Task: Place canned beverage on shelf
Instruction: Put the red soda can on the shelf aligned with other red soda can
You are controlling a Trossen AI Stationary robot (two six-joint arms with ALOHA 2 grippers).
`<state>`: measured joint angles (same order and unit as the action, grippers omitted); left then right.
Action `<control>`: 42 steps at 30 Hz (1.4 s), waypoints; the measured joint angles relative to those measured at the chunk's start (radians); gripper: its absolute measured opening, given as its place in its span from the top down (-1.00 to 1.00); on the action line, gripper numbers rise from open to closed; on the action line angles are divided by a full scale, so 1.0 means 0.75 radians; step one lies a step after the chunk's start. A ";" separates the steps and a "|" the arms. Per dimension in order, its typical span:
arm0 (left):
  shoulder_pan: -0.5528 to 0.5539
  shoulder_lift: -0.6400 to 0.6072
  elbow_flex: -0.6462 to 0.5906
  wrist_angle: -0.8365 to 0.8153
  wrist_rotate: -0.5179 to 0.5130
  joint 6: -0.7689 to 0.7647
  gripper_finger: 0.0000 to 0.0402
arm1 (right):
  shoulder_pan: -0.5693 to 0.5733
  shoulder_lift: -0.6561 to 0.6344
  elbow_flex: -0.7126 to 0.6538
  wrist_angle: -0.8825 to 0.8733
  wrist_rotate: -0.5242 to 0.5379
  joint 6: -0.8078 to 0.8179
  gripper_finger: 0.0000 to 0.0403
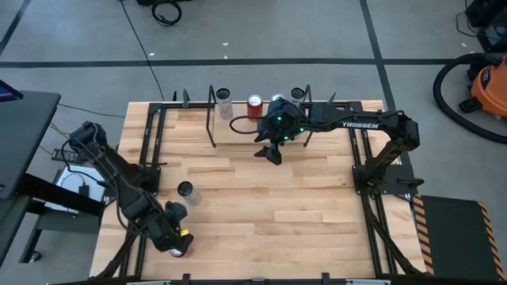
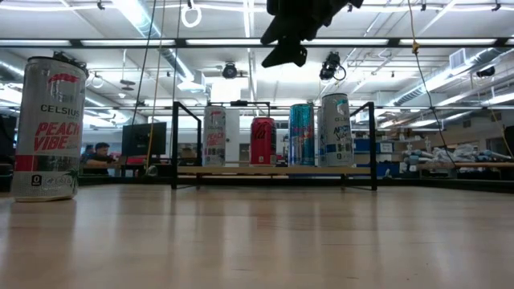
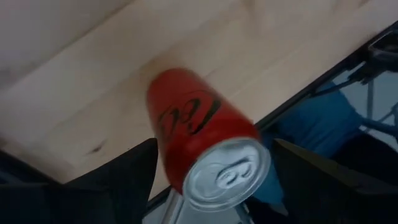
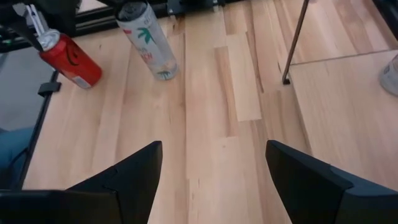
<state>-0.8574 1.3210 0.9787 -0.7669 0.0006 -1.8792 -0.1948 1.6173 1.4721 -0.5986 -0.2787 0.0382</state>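
Observation:
A red can point(image 3: 199, 137) stands upright near the table's near left corner; it also shows in the high view point(image 1: 181, 250) and the right wrist view point(image 4: 69, 61). My left gripper point(image 3: 214, 168) is open and comes down over the can, one finger on each side of its top end. My right gripper point(image 1: 272, 153) is open and empty, raised in front of the shelf point(image 2: 273, 170). The shelf at the far edge holds a white can point(image 2: 214, 136), a red can point(image 2: 263, 140), a blue can point(image 2: 302, 134) and a white-blue can point(image 2: 336, 128), all on their bases. My left gripper has a finger point(image 3: 127, 174) close beside the red can's upper side point(image 3: 163, 149), and the other finger point(image 3: 311, 174) stands a little off the can. The fingers come from above, slanting down along the can. I cannot tell whether either finger touches it.
A tall white Celsius can point(image 1: 186, 192) stands alone on the table, left of centre, between the red can and the shelf. Black frame rails point(image 1: 150, 150) run along the table's left and right sides. Bare wood point(image 1: 277, 206) lies between the shelf and the near edge.

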 joint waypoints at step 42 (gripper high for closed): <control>0.184 0.083 -0.002 -0.003 0.033 0.251 -0.56 | -0.008 0.000 -0.007 0.070 0.000 -0.020 -0.47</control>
<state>-0.7193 1.3837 0.9771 -0.7691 0.0253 -1.6910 -0.2005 1.6173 1.4670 -0.5457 -0.2787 0.0235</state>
